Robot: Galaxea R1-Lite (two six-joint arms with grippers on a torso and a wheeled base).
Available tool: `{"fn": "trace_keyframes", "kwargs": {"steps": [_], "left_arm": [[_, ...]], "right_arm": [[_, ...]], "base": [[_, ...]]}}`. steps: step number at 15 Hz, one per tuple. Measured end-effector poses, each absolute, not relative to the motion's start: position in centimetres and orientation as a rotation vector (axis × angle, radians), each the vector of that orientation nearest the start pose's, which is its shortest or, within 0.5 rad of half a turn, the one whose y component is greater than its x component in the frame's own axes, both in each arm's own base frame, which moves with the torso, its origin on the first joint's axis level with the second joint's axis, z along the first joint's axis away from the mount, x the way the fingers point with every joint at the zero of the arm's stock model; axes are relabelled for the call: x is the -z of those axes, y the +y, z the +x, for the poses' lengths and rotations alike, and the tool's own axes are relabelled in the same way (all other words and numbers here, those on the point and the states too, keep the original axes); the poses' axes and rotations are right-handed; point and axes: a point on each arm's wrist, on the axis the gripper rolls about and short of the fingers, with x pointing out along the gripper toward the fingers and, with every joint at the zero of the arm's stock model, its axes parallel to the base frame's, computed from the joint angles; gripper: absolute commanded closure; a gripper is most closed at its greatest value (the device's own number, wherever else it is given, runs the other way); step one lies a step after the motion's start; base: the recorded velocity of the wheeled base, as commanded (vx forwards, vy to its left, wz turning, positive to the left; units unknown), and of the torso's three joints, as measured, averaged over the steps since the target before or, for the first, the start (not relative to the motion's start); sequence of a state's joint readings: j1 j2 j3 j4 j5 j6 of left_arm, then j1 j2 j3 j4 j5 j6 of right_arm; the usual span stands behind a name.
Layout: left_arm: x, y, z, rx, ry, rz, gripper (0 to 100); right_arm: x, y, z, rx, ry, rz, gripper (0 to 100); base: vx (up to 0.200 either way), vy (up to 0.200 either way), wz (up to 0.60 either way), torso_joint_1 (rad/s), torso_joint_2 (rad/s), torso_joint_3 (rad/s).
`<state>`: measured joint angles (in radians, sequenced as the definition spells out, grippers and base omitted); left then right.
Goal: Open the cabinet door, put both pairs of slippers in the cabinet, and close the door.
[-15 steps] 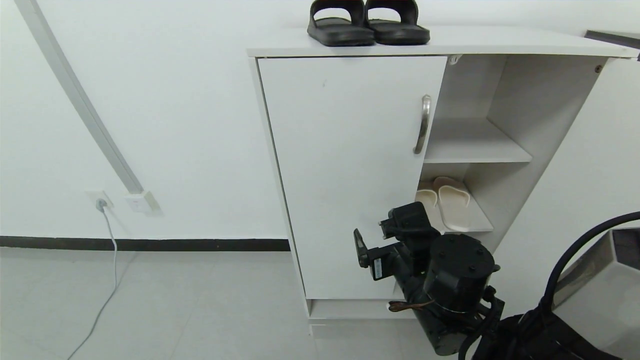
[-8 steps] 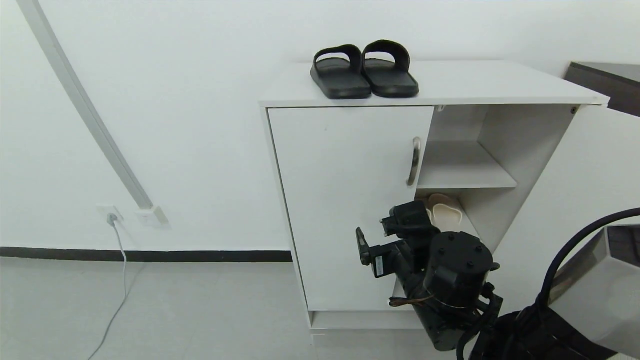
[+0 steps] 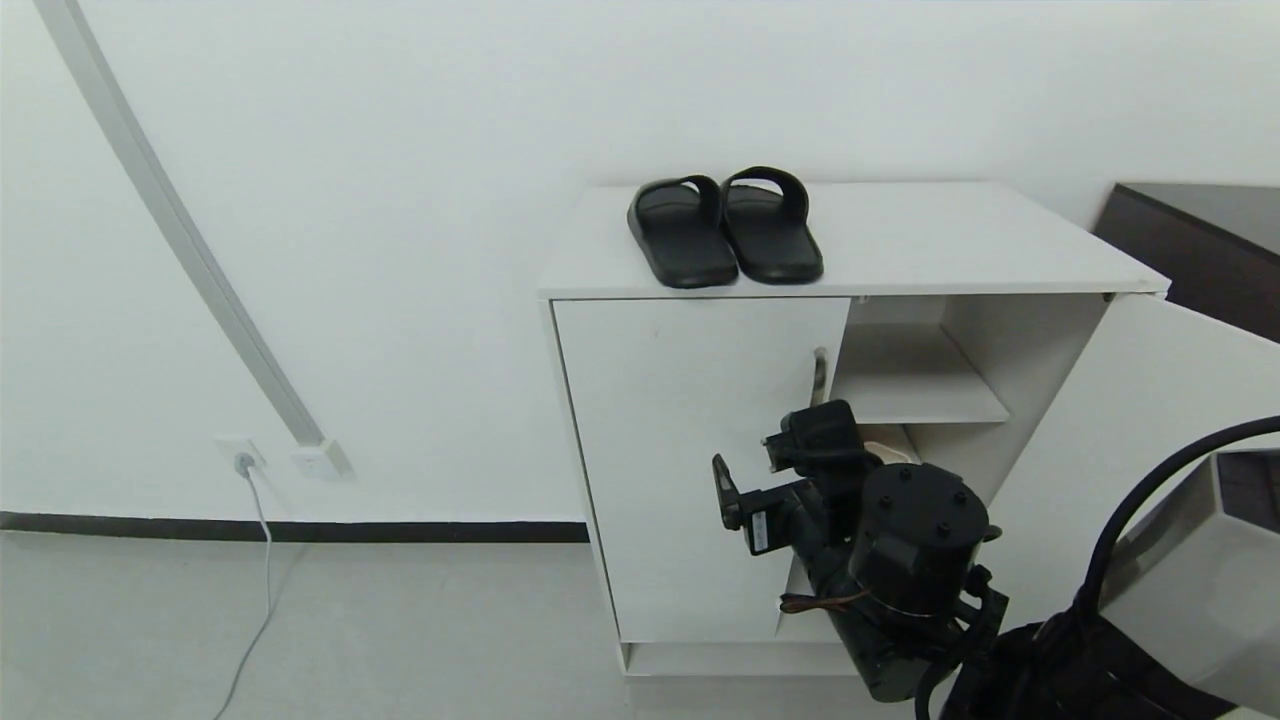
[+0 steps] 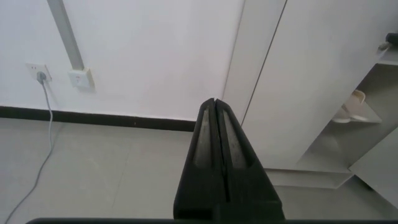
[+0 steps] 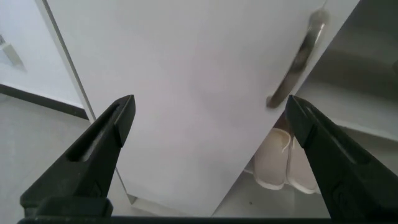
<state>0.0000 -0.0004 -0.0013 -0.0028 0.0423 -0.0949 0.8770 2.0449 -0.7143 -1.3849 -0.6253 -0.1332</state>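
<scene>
Only the head camera has shifted, so the cabinet [image 3: 960,235] sits lower in view. The right claw [image 5: 208,112] keeps its place, spread wide and empty, facing the shut door [image 5: 186,93]. Black slippers [image 3: 725,228] lie on the cabinet top, well above the claw. They look light, rubbery and bendy, so pinching both straps [image 3: 690,190] together seems surest. Pale slippers [image 5: 283,165] rest inside, just beyond the claw. Left claw [image 4: 215,124] is closed and empty.
</scene>
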Motion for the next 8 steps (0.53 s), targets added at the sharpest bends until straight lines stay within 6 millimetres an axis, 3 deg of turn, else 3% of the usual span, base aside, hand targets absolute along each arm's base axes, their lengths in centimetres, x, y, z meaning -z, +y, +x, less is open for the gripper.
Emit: {"fn": "trace_keyframes", "kwargs": {"steps": [8], "left_arm": [[-7.62,0.1,-2.3,-0.042,-0.007,-0.095,100]], "right_arm": [[-12.11,26.02,23.34,-0.248,-0.059,-0.093,0]], "base": [[0.0,0.0,0.0,0.204,-0.51,-0.316]]}}
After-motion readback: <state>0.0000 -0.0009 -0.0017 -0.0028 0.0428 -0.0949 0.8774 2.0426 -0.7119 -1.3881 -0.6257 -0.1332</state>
